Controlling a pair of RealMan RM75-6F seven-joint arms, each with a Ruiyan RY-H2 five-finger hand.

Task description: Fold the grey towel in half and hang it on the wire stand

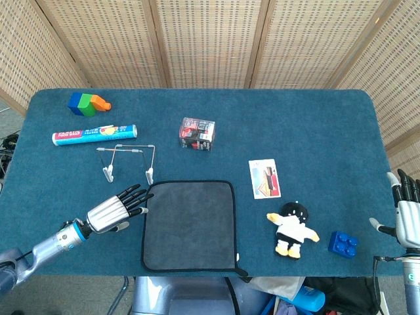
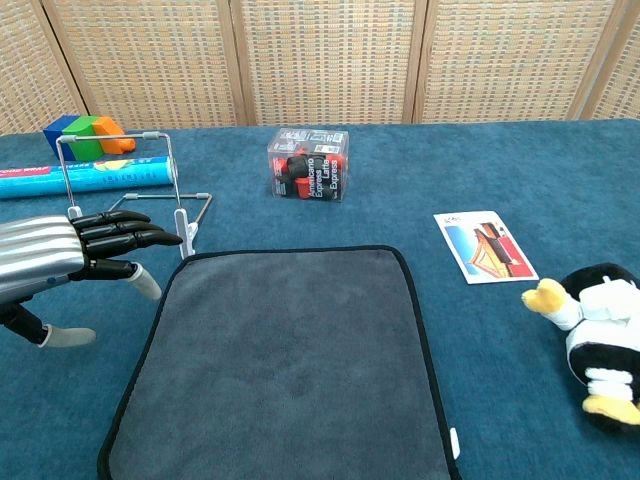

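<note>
Head view: the grey towel (image 1: 189, 225) is lying flat at lower centre, the wire stand (image 1: 126, 161) just above its upper-left corner; the left hand (image 1: 117, 210) is hovering empty, fingers spread, while the right hand (image 1: 407, 215) is idling open at the right edge. Chest view: fingertips are approaching the towel's left edge; pinch the hem cleanly, avoiding the stand

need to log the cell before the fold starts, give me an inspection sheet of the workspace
surface: blue carpeted table, flat.
job's things: grey black-edged towel spread flat, unfolded, near front edge; bare wire stand upright behind its left corner.
clutter: clear plastic box, printed card, penguin plush toy, blue brick, printed tube, coloured blocks.
hands: left hand empty, fingers extended at the towel's left edge; right hand empty at right edge.
cables: nothing seen on the table.
surroundings: woven screen panels behind.
</note>
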